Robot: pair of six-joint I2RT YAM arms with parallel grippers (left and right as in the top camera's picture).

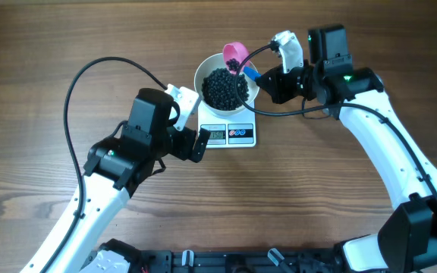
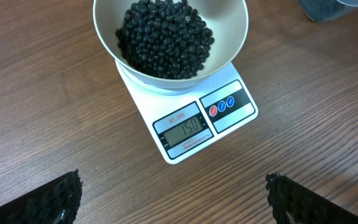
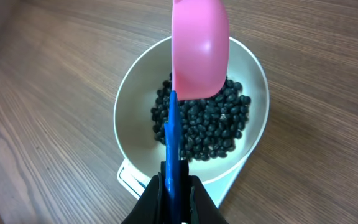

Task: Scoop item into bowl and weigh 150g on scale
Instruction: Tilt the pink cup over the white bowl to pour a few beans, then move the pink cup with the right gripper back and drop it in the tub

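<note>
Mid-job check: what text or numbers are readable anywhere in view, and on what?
"150": on the display of the scale.
"SF-400": faint red label above the display, probably.
The print under the display: too small to read.
The bowl and the pink scoop: no text.

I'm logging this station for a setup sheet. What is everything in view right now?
black beads: many, black, heaped in the bowl
bowl: one, white, sitting on the scale
scale: one, white with red and blue buttons, on the table; display appears to read 150
scoop: one, pink with a blue handle, above the bowl's far rim
cropped object: one, greyish, top right corner of the left wrist view; too cut off to identify
table: one, brown wood, under everything
left gripper: one, black, open, empty, near the scale's display end
right gripper: one, black, shut on the scoop's handle
</note>
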